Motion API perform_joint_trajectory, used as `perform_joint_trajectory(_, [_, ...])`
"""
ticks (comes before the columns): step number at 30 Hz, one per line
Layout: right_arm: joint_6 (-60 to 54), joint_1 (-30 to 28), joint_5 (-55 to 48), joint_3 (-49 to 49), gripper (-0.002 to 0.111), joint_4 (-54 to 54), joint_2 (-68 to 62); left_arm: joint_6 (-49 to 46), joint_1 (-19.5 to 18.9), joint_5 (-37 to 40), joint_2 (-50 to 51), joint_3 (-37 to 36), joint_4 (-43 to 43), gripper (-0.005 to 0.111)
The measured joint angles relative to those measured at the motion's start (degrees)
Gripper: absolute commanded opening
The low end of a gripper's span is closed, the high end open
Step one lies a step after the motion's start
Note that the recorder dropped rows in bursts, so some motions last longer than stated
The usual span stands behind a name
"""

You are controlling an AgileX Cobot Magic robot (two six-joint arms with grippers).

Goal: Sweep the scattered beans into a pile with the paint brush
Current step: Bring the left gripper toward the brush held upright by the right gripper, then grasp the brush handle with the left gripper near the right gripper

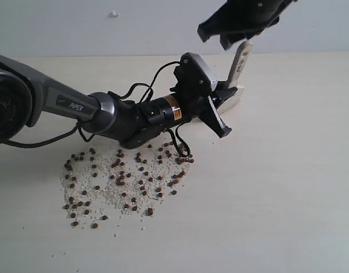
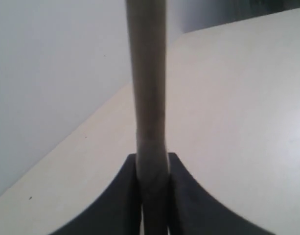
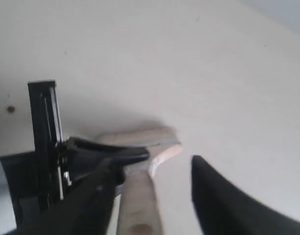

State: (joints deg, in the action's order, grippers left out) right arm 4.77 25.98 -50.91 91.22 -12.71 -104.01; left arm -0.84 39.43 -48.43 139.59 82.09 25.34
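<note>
The beans (image 1: 123, 176) lie scattered with whitish grit in a broad patch on the table; there is no compact pile. The paint brush (image 1: 241, 61) stands nearly upright beyond the patch, bristles (image 1: 235, 98) down at the table. My left gripper (image 1: 220, 114) is shut on its lower handle (image 2: 147, 98), which runs up between the jaws of the gripper (image 2: 153, 196). My right gripper (image 1: 220, 40) hangs open just above the handle's top. In the right wrist view the gripper (image 3: 152, 164) straddles the handle (image 3: 137, 205) without closing on it.
The pale table (image 1: 288, 170) extends right of and in front of the bean patch. The left arm (image 1: 106, 111) stretches low across the table just behind the beans, cables hanging over them. One stray bean (image 3: 11, 109) lies apart.
</note>
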Motion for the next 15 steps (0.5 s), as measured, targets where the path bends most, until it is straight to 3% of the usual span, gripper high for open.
perform_joint_trajectory(3, [1.05, 0.0, 0.98, 1.81, 0.092, -2.93, 3.66, -0.03, 0.04, 3.88, -1.45, 0.0, 1.86, 0.0])
perform_joint_trajectory(10, [3.78, 0.0, 1.75, 2.75, 0.09, -10.07, 10.58, 0.22, 0.13, 14.79, -7.22, 0.0, 4.09, 0.0])
perform_joint_trajectory(15, [2.0, 0.0, 3.48, 0.29, 0.09, -13.49, 13.53, 4.48, 0.02, 27.5, -12.94, 0.0, 8.32, 0.0])
